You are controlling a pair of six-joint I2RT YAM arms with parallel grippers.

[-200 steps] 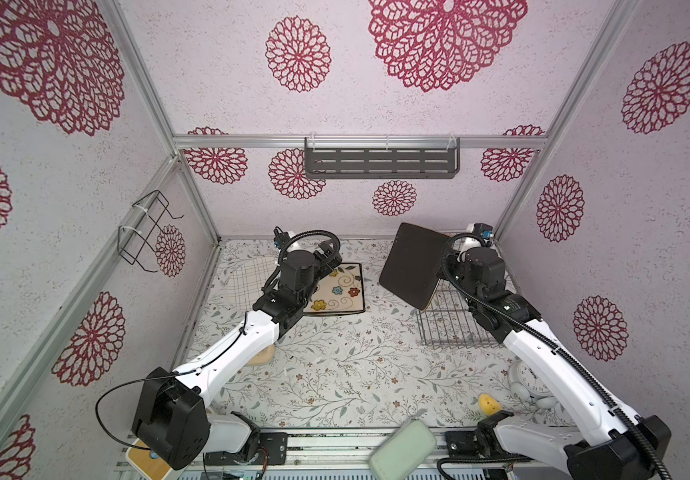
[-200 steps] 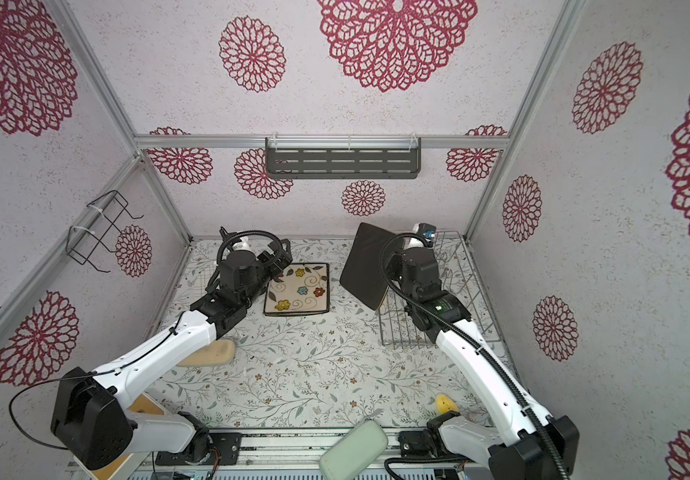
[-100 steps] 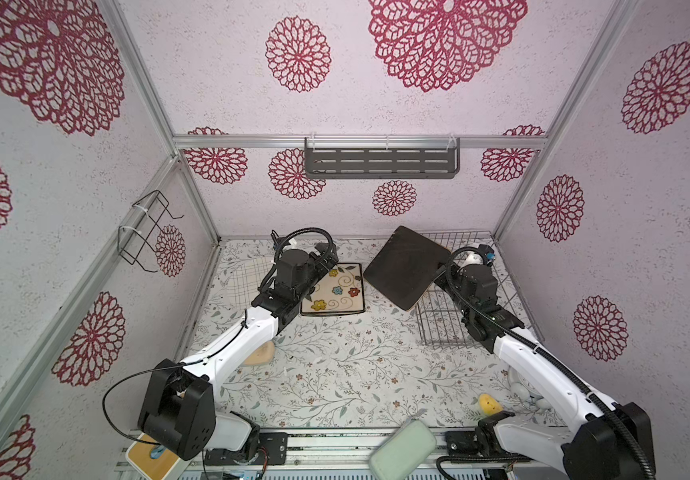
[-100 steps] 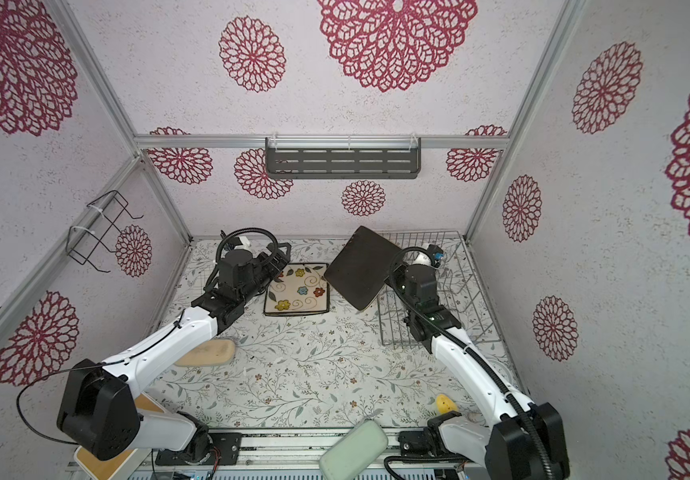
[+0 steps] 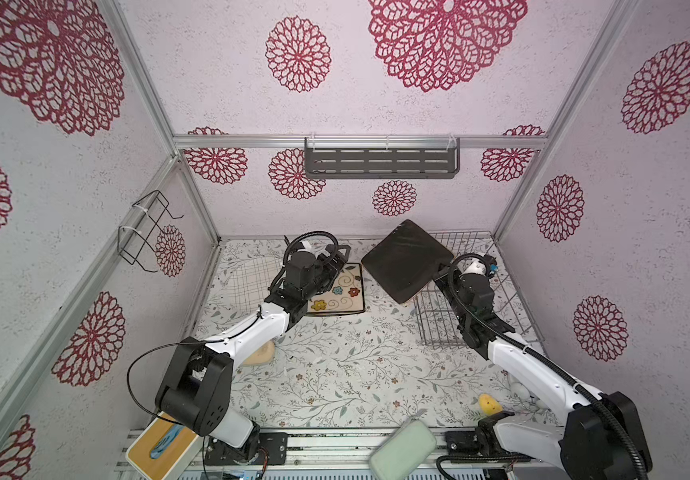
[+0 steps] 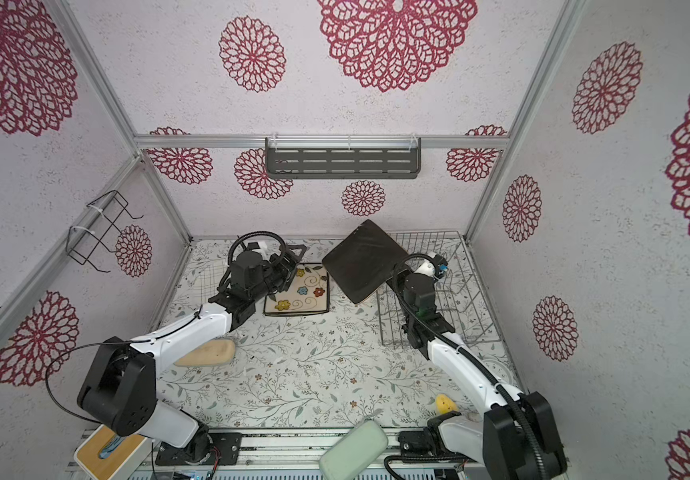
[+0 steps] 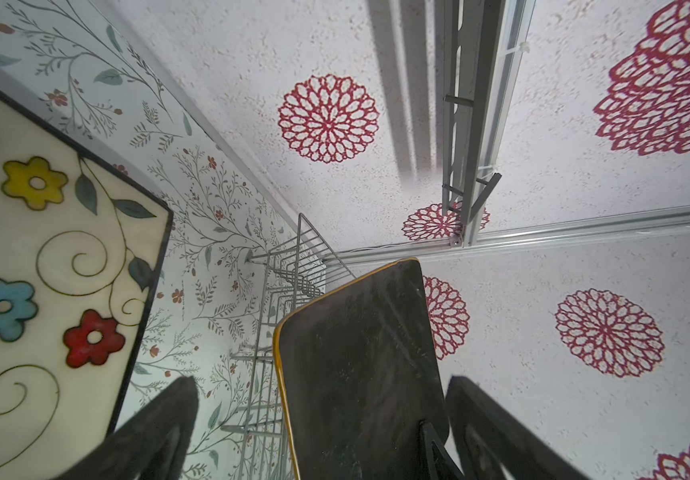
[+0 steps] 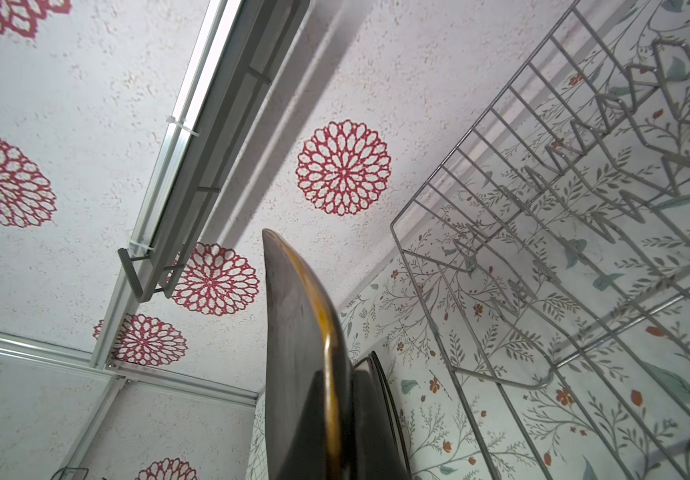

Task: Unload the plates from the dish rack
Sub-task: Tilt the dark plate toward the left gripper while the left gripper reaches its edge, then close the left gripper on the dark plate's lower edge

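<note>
Top views both show the right pincer point(image 5: 439, 273) clenched on the dark brown plate point(image 5: 405, 259), tilted in the air between the dish rack point(image 5: 435, 343) and the floral plate point(image 5: 345, 291) lying on the desk point(image 5: 335, 374). Left wrist view: left pincer point(image 7: 320, 386) gapes empty, facing it. Right wrist view: no plates in visible rack. Next, probably: left pincer grips the dark plate, right releases.

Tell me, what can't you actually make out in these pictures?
- Grid-lined plate: in both top views the left arm covers its right part.
- Floral plate: cut off by the frame edge in the left wrist view.
- Right gripper: fingertips too small and dark against the dark brown plate in both top views.
- Tan object: partly under the left arm in a top view, unidentifiable.
- Yellow object: too small to identify.
</note>
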